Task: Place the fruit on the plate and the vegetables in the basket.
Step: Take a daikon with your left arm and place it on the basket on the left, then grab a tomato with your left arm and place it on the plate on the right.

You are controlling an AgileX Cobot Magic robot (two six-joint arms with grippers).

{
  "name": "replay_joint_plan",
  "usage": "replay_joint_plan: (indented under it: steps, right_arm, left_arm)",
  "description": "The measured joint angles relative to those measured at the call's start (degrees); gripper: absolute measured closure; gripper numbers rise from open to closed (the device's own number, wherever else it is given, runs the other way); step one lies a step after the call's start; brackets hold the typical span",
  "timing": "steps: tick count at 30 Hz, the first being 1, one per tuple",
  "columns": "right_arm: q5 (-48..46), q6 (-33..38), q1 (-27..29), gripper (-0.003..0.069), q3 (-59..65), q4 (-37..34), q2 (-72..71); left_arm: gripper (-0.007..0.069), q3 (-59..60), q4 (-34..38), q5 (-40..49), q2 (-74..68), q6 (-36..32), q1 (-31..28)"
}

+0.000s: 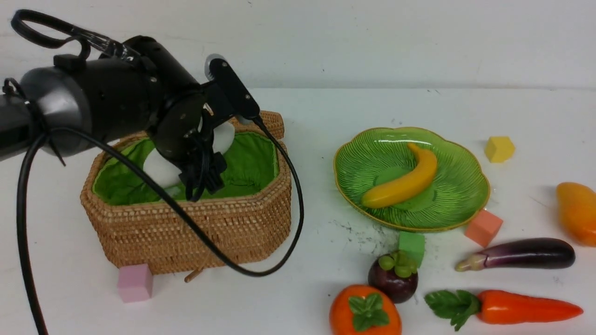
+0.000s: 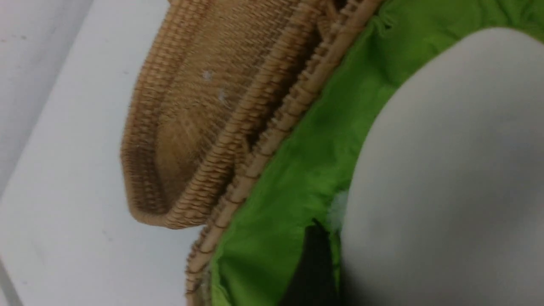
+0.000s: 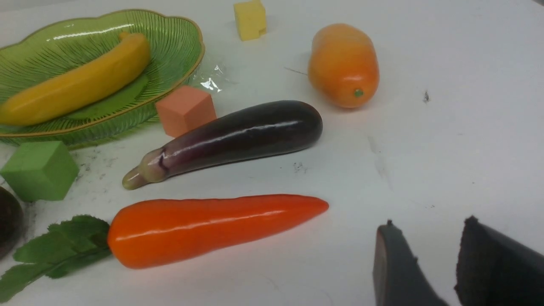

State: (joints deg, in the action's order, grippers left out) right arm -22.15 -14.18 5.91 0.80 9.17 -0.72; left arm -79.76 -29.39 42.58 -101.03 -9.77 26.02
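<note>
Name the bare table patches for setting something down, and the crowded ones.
Free: the strip between basket and plate; the far table behind the plate. Crowded: the near right, among mangosteen, persimmon, carrot, eggplant and cubes.

Yellow banana (image 1: 402,184) on green plate (image 1: 368,158), white radish (image 1: 160,170) apparently inside wicker basket (image 1: 195,232)

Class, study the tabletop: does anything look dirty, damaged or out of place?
Yes: dark scuff marks smudge the white table beside the green cube, and a crumpled clear scrap lies by the plate.
</note>
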Motion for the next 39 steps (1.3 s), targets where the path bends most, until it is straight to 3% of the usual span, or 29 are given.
replay_joint_plan:
  steps: [2, 5, 10, 15, 21, 25, 34, 39]
  right_arm:
    - [0.00, 0.00, 0.00, 0.0417, 0.00, 0.00, 0.00]
    - [0.00, 0.00, 0.00, 0.0417, 0.00, 0.00, 0.00]
    - [0.00, 0.00, 0.00, 0.0417, 0.00, 0.00, 0.00]
    - [0.00, 0.00, 0.00, 0.0417, 0.00, 0.00, 0.00]
    - [0.00, 0.00, 0.00, 0.0417, 0.00, 0.00, 0.00]
    - [0.00, 0.00, 0.00, 0.0417, 0.00, 0.00, 0.00]
    - [0.00, 0.00, 0.00, 0.0417, 0.00, 0.00, 0.00]
    - [0.00, 0.00, 0.00, 0.0417, 0.00, 0.00, 0.00]
  left_arm:
    - [-0.0034, 0.00, 3.32, 1.34, 0.79, -2.28, 0.00]
    - [-0.0041, 0.00, 7.73, 2.02, 2.71, -5.64, 0.00]
    - [0.0001, 0.00, 13.35, 2.53, 6.62, -7.86, 0.00]
    - [0.0050, 0.00, 14.47, 2.79, 11.13, -8.16, 0.00]
    - [0.0057, 0.00, 15.16, 3.82, 12.97, -8.16, 0.00]
    - [0.0059, 0.00, 19.35, 4.26, 12.98, -8.16, 0.00]
    - [0.0094, 0.00, 52.76, 13.32, 12.35, -1.74, 1.00]
    - [0.0094, 0.00, 60.55, 16.22, 8.70, 0.38, 7.03]
